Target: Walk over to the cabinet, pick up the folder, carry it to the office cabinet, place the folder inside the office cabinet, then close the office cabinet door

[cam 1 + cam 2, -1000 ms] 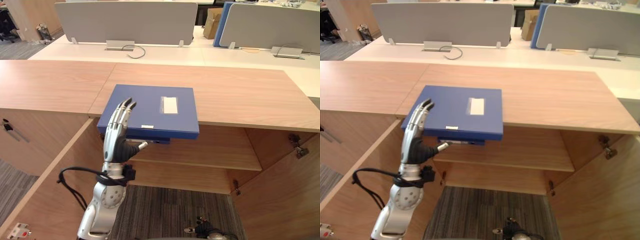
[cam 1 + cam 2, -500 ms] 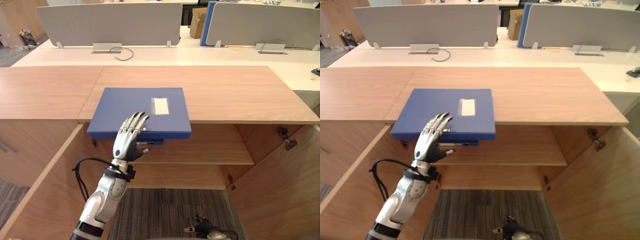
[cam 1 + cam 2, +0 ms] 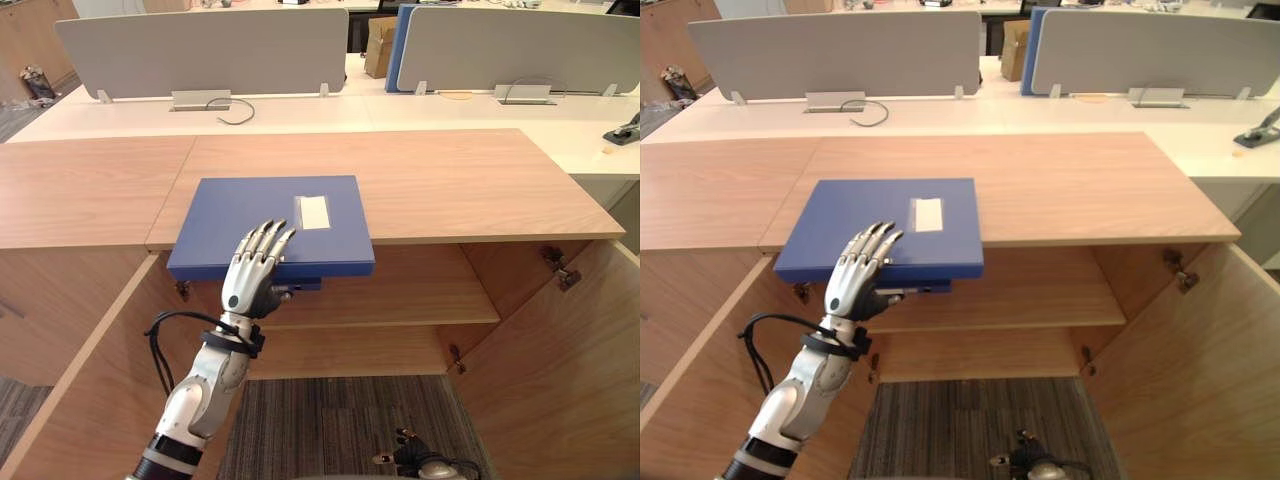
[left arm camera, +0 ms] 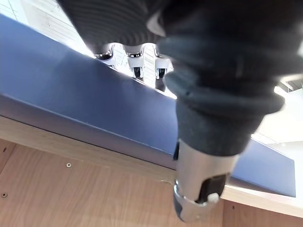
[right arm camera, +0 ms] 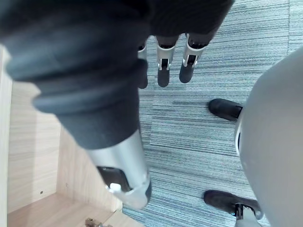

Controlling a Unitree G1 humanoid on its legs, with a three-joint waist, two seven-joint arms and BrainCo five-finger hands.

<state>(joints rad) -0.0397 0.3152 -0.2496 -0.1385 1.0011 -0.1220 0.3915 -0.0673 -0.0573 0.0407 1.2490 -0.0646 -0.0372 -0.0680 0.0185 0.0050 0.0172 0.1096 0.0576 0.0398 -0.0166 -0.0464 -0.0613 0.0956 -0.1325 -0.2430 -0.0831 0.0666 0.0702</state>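
A blue folder (image 3: 270, 225) with a white label lies flat on the wooden cabinet top (image 3: 450, 185), its front edge hanging over the open cabinet. My left hand (image 3: 250, 275) is at that front edge. Its straight fingers (image 3: 868, 245) rest on the folder's cover, and its thumb (image 4: 201, 189) reaches under the overhang, as the left wrist view shows against the folder (image 4: 94, 118). My right hand (image 5: 163, 71) hangs above grey carpet with relaxed, straight fingers and holds nothing.
Both cabinet doors stand open, the left door (image 3: 80, 390) and the right door (image 3: 590, 350). A shelf (image 3: 420, 295) runs across inside. Behind the cabinet are white desks with grey dividers (image 3: 200, 50). Striped carpet (image 3: 320, 430) lies in front.
The camera has shifted. My left hand has moved from the folder's left front corner to the middle of its front edge, fingers now lying on the cover. The folder has stayed in place.
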